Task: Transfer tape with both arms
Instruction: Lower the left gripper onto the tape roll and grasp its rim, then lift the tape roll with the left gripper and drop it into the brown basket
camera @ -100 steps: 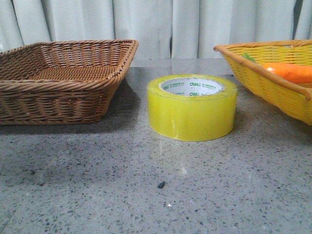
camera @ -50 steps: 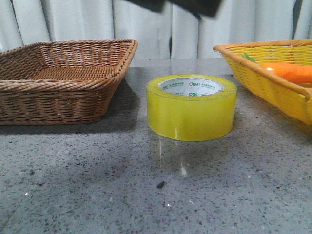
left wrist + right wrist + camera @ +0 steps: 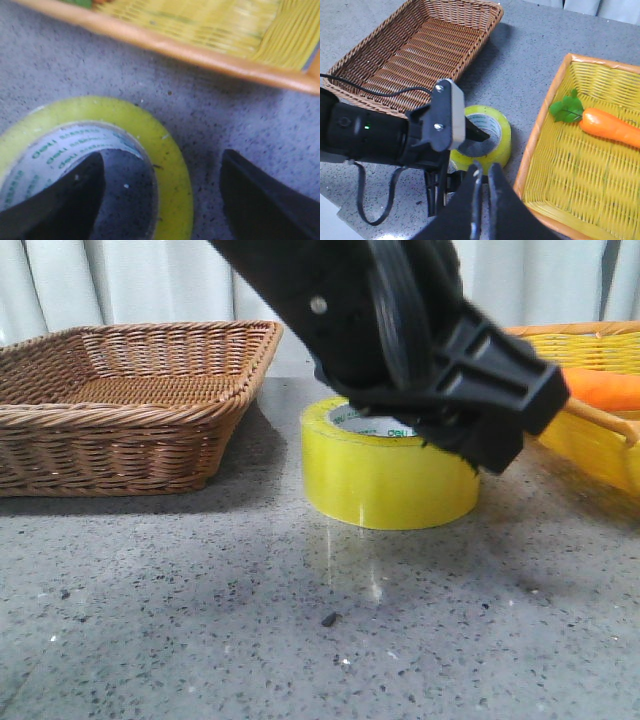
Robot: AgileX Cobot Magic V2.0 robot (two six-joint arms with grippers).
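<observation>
Yellow tape (image 3: 172, 165) sits straddled by the spread left claw (image 3: 162, 200)

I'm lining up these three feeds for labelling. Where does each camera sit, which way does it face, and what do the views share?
Front view: low at table level, facing forward at the yellow roll of packing tape, brown wicker basket and curtain; the left arm fills the top.
Left wrist view: on the left arm, looking down; the open left tool straddles the tape's wall, one finger inside the core.
Right wrist view: high on the right arm, looking down; the shut right tool and left arm show.
All share the tape and the yellow woven basket.
</observation>
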